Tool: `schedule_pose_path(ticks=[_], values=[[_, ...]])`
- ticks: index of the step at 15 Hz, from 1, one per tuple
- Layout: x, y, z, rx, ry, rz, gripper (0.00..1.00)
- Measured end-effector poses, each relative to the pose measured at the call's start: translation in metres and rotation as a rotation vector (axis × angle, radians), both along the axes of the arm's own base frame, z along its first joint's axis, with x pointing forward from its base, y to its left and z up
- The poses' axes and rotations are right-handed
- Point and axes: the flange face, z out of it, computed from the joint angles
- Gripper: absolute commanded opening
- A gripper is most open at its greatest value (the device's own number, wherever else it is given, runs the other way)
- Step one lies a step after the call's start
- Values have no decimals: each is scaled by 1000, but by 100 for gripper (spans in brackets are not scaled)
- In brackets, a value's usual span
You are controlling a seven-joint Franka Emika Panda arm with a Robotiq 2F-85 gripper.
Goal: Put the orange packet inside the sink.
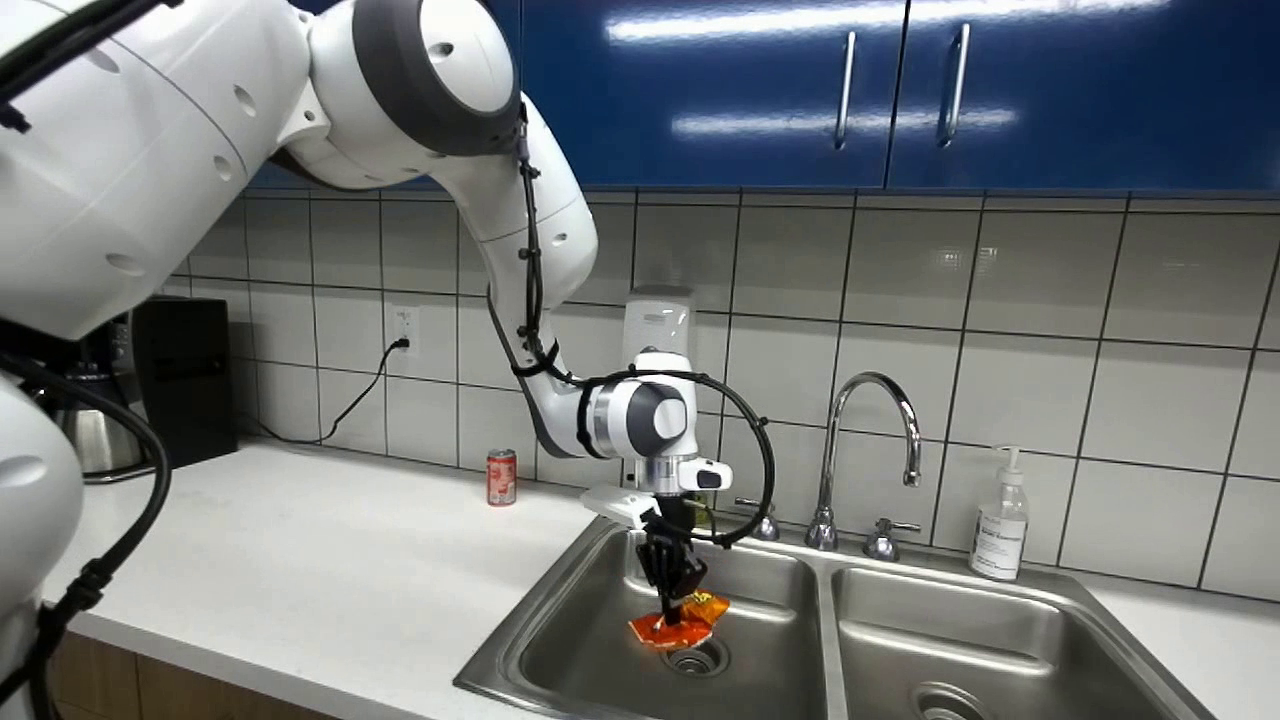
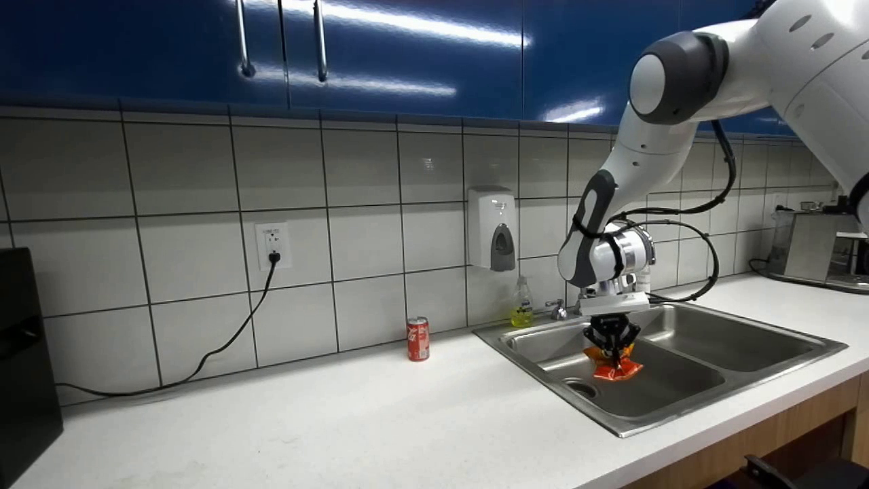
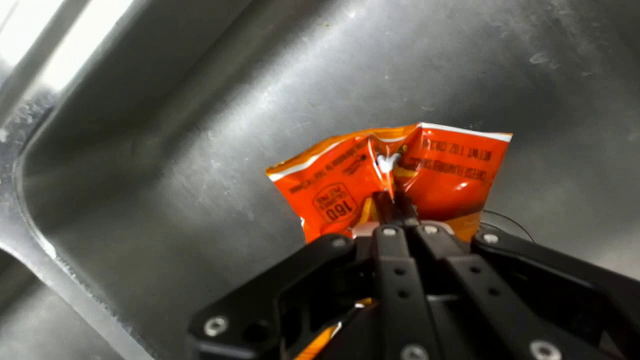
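Orange packet (image 3: 440, 175) in the pinch of the claw (image 3: 395, 205), inside the sink (image 1: 765, 645), bare steel (image 3: 220, 210) toward its rim (image 1: 490, 670).

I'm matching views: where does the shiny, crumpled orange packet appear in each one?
In an exterior view: shiny orange packet just right of centre, low in frame.
In an exterior view: orange packet right of centre, below mid-height.
Wrist view: orange packet slightly right of centre, about mid-height.
Shared by all: grey metal double sink.

“160”, “NET WT” on packet (image 3: 435, 182)
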Motion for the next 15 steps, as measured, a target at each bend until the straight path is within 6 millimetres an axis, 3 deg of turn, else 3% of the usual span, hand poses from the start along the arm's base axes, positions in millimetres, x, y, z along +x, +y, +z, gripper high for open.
schedule_pose_path(ticks=[6,15], values=[[-7,-15,-49,2,68,-7,0],[-11,-21,-79,11,136,-5,0]])
